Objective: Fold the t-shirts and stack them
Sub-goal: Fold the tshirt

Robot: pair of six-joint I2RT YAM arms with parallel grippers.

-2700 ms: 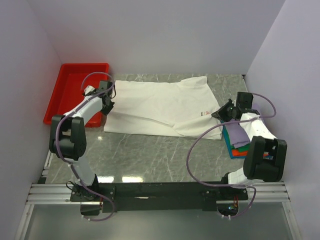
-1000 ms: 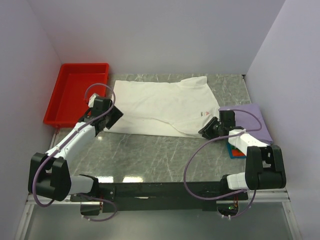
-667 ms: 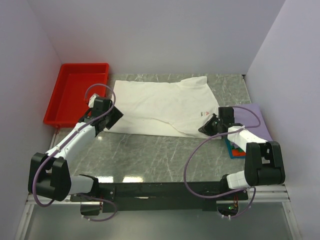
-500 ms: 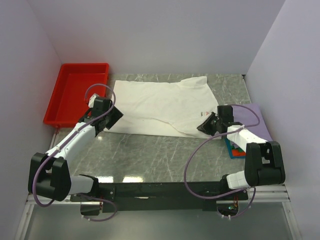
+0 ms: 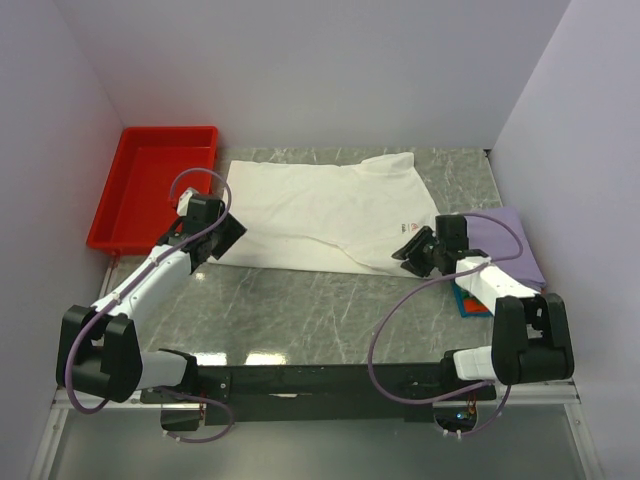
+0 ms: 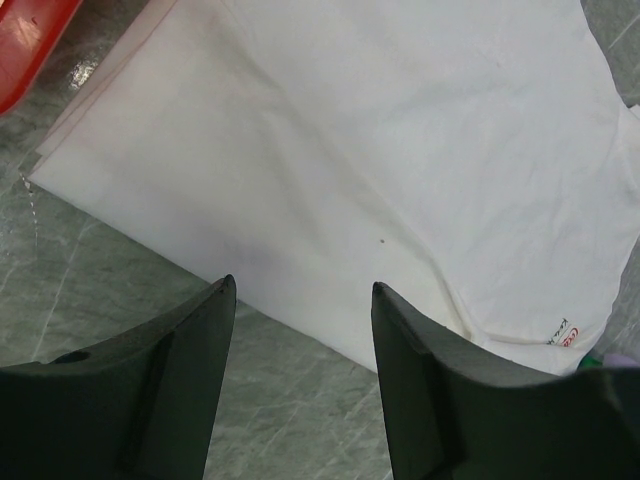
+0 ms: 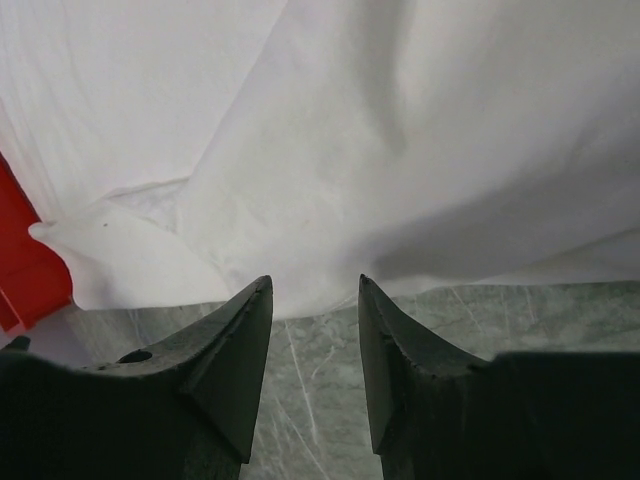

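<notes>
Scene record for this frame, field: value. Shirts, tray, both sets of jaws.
white shirt: spread on the table, not yet folded small
folded stack: right side, lavender on top
red tray: back left, beside the shirt
left jaws: open, empty, at the shirt's near left edge
right jaws: open, empty, at the shirt's near right corner

- A white t-shirt (image 5: 320,210) lies spread flat on the grey marbled table (image 5: 320,300), with a small red print (image 5: 408,226) near its right edge.
- A red tray (image 5: 150,185) sits just beside the white t-shirt's far-left corner.
- The left gripper (image 5: 222,236) is at the white t-shirt's near-left corner.
- The right gripper (image 5: 410,250) is at its near-right corner, just below the red print.
- A folded lavender t-shirt (image 5: 505,235) lies right of the white t-shirt, on a stack (image 5: 466,300) showing teal and orange edges.
</notes>
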